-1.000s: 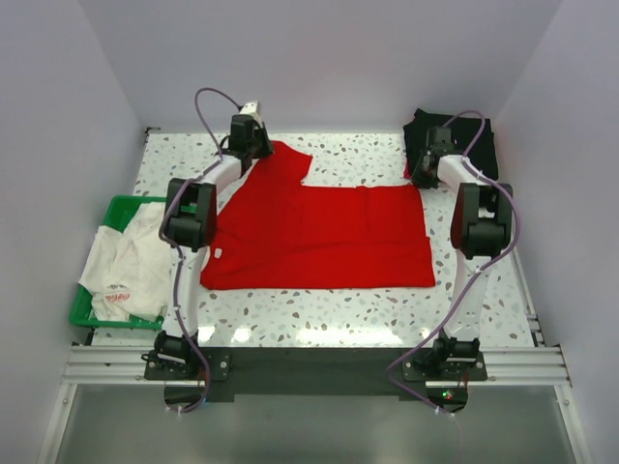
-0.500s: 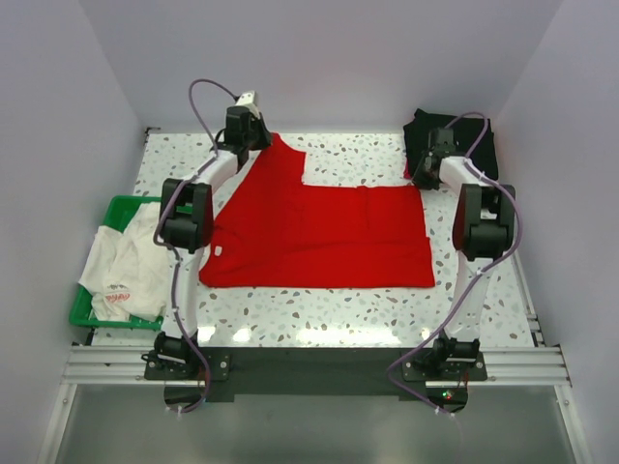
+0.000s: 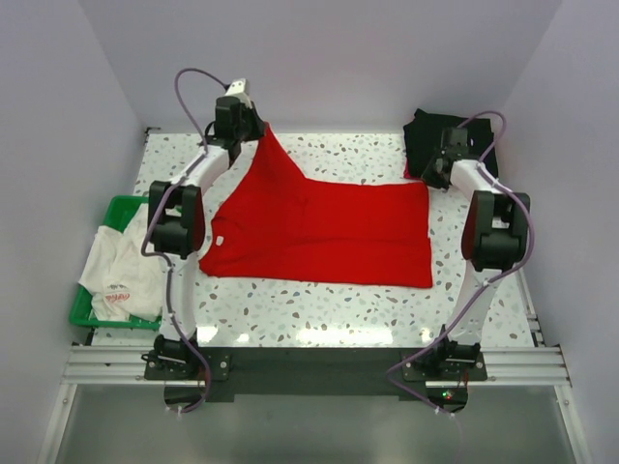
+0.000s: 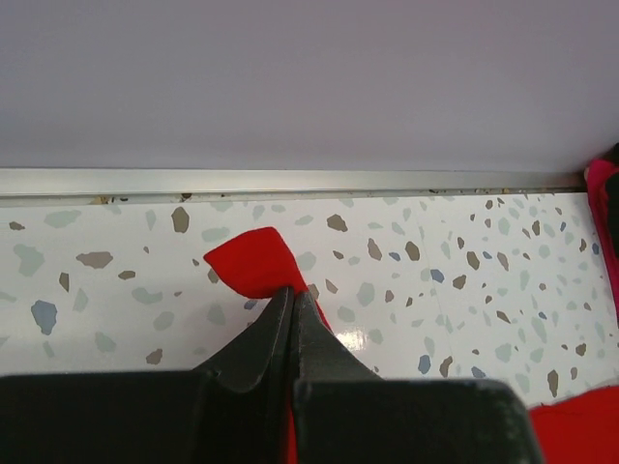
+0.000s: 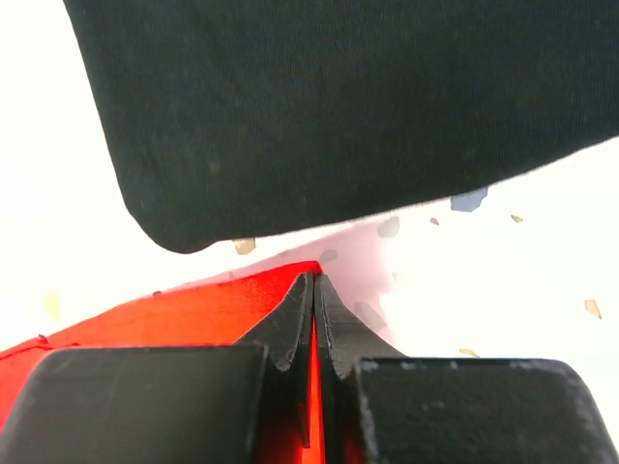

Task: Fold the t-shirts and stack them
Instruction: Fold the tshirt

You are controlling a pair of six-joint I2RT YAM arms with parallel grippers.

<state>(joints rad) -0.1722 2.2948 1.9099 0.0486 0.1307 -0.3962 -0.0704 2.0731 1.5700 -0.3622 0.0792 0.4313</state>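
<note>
We see the red t-shirt (image 3: 319, 227) spread across the middle of the speckled bench (image 3: 368, 155), with both arms reaching to its far edge. The left end effector (image 3: 257, 131) is at the far edge of the bench, left of centre. Its jaws are pressed together on a corner of the red cloth, which is drawn into a narrow point there. In the left wrist view the fingertips (image 4: 293, 298) meet with almost no gap, and a small flap of the red t-shirt (image 4: 250, 266) sticks out past them above the bench (image 4: 435, 251), near the metal strip (image 4: 290, 181) at the foot of the wall.

The right end effector (image 3: 431, 178) sits at the shirt's far right corner. In the right wrist view it (image 5: 312, 282) is closed, pinching the edge of the red cloth (image 5: 184, 309). Just beyond it lies the rounded corner of the black folded shirts (image 5: 338, 97). From above, that black pile (image 3: 424, 135) rests in the far right corner of the bench, just beside the pinched red corner.

The near edge of the red shirt lies flat, and its left side slopes up toward the left grip. On the left, a white shirt with small red print (image 3: 126, 266) hangs over the green basket (image 3: 124, 205), apart from the red one.
</note>
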